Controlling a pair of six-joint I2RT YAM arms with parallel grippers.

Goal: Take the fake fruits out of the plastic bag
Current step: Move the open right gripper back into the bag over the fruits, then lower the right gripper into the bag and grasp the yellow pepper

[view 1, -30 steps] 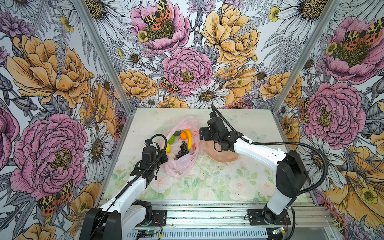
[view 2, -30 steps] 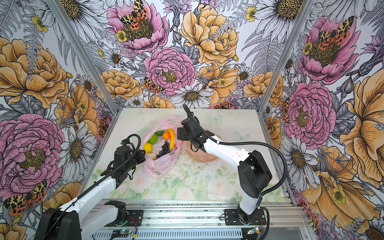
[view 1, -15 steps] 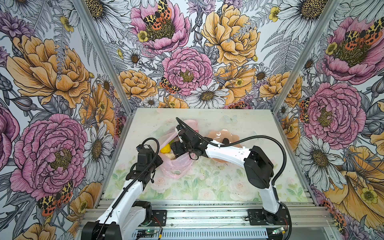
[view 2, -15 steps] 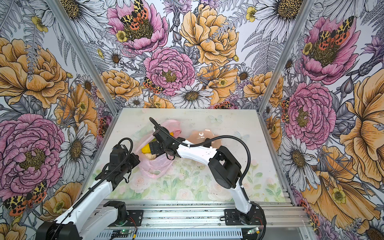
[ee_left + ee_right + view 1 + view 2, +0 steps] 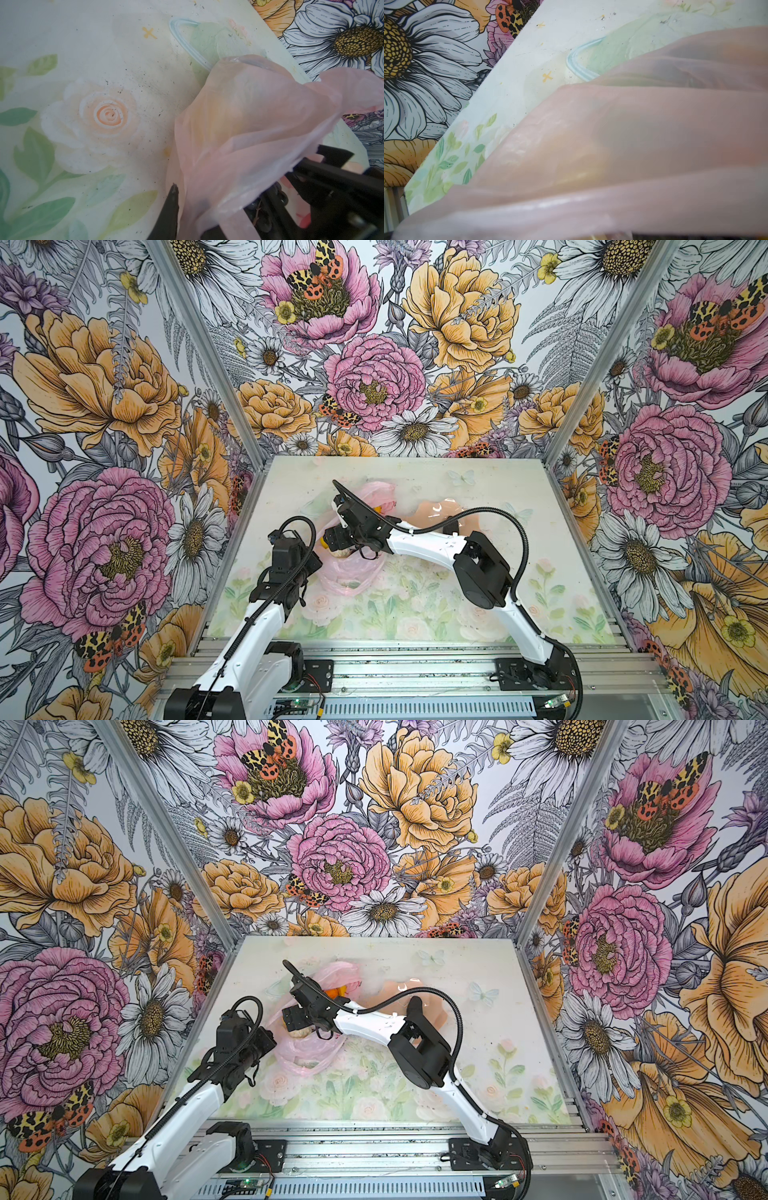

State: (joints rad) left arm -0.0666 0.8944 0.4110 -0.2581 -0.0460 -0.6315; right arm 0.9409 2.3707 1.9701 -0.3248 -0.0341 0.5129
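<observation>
The pink plastic bag (image 5: 353,572) lies crumpled left of the table's middle in both top views. My left gripper (image 5: 308,569) is shut on its near left edge; in the left wrist view the film (image 5: 249,135) is bunched against one black finger (image 5: 172,207). Dark grapes (image 5: 260,207) show under the film. My right gripper (image 5: 331,541) reaches across into the bag's mouth, and pink film (image 5: 633,135) hides its jaws. Of the fake fruits, an orange (image 5: 332,992) shows behind the right wrist, with a yellow piece (image 5: 320,543) and a cream lump (image 5: 338,554) by the gripper.
A peach petal-edged bowl (image 5: 436,509) sits right of the bag, partly behind the right arm's cable. The left wall stands close to the bag. The metal rail (image 5: 395,659) runs along the front edge.
My right gripper swung left from over the bowl into the bag's mouth and now covers most of the fruit. The left gripper shifted slightly, keeping hold of the bag's edge.
</observation>
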